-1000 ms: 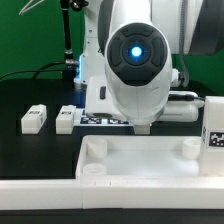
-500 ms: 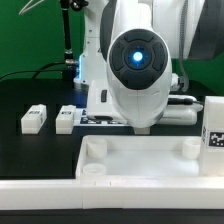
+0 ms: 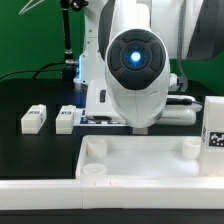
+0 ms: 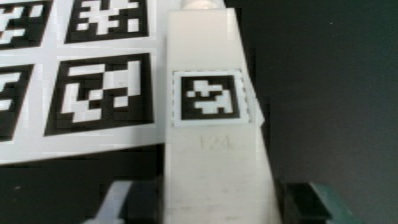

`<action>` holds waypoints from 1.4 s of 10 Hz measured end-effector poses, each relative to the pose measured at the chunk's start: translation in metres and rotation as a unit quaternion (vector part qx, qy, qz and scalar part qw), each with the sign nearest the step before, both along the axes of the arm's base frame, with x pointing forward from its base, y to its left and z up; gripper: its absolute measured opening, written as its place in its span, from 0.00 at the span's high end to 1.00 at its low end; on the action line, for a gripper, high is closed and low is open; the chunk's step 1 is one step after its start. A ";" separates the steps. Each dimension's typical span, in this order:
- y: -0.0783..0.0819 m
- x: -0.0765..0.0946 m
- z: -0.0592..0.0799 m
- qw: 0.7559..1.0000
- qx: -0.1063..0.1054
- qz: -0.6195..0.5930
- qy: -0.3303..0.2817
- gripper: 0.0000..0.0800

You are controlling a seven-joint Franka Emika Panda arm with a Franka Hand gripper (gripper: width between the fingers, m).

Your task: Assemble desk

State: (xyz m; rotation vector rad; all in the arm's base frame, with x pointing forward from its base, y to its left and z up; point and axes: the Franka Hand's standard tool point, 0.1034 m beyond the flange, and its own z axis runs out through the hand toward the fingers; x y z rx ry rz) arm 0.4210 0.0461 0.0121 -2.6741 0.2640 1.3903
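The desk leg point(image 4: 214, 140) between the jaws is smooth, matt white plastic. Beside it the marker board point(image 4: 89, 85) looks matt, the table point(image 4: 338, 100) dull black

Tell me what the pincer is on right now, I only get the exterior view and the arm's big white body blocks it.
Observer: In the wrist view the pincer straddles a white leg that bears a tag, with one finger at each long side.
Operator: Is it actually gripping?
Observer: It looks so. Both fingers sit against the leg's sides and I see no gap.
Operator: What's next to it?
Observer: The marker board lies right alongside the leg. I cannot tell whether they touch.
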 end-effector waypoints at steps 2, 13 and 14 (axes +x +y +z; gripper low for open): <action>-0.019 0.019 0.042 0.999 0.031 -0.018 0.031 0.64; -0.084 0.168 0.152 0.951 -0.003 -0.039 -0.307 0.64; -0.081 0.166 0.149 0.938 -0.012 -0.040 -0.343 0.64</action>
